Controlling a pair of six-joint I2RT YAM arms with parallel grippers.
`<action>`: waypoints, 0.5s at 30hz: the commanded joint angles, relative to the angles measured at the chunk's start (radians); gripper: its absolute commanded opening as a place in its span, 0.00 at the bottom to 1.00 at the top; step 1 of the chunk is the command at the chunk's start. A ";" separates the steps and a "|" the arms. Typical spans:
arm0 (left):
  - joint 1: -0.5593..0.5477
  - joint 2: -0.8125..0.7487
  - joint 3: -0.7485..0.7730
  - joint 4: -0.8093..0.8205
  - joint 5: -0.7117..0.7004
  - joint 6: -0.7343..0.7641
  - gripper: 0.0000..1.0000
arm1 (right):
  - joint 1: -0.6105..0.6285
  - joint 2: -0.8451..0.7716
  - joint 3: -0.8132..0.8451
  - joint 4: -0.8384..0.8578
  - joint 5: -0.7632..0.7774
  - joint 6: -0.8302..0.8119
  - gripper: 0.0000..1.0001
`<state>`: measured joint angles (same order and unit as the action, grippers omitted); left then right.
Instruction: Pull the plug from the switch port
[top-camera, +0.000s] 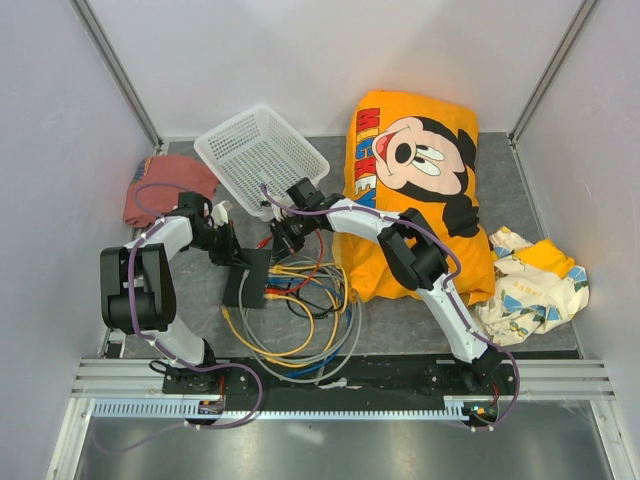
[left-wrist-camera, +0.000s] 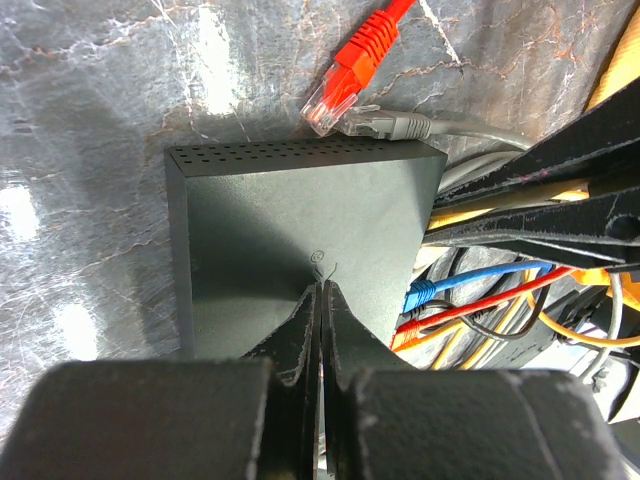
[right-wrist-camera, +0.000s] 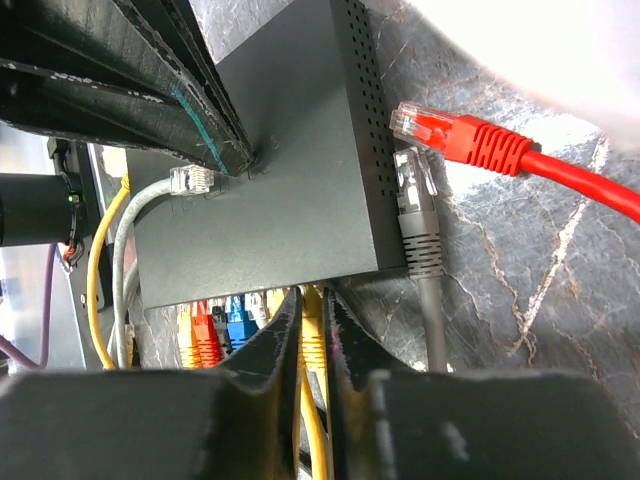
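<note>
The flat black switch (top-camera: 245, 285) lies on the mat, with its top showing in both wrist views (left-wrist-camera: 300, 210) (right-wrist-camera: 270, 180). My left gripper (left-wrist-camera: 322, 287) is shut and empty, tips pressed on the switch's top; it also shows in the top view (top-camera: 237, 258). My right gripper (right-wrist-camera: 312, 293) is shut by a yellow plug (right-wrist-camera: 314, 335) at the switch's socket row, also seen from above (top-camera: 277, 245). I cannot tell whether the plug is seated. Red (right-wrist-camera: 205, 340) and blue (right-wrist-camera: 237, 325) plugs sit in neighbouring sockets.
A loose red plug (right-wrist-camera: 450, 135) and a loose grey plug (right-wrist-camera: 415, 215) lie beside the switch. Another grey plug (right-wrist-camera: 195, 180) rests on its top. Coiled cables (top-camera: 300, 320) lie in front. A white mesh basket (top-camera: 260, 155), orange pillow (top-camera: 415, 170) and red cloth (top-camera: 160, 185) stand behind.
</note>
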<state>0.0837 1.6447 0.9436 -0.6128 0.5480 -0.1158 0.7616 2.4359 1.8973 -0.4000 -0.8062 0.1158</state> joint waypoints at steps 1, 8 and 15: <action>0.004 0.015 0.004 0.008 -0.095 0.018 0.02 | 0.010 0.095 -0.030 -0.161 0.099 0.073 0.07; 0.002 0.018 0.006 0.007 -0.094 0.019 0.01 | 0.018 0.074 -0.035 -0.207 0.147 0.016 0.00; 0.002 0.020 0.006 0.010 -0.092 0.021 0.01 | 0.021 0.037 -0.067 -0.284 0.177 -0.079 0.00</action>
<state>0.0837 1.6447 0.9440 -0.6128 0.5480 -0.1158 0.7650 2.4310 1.9045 -0.4305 -0.7773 0.1028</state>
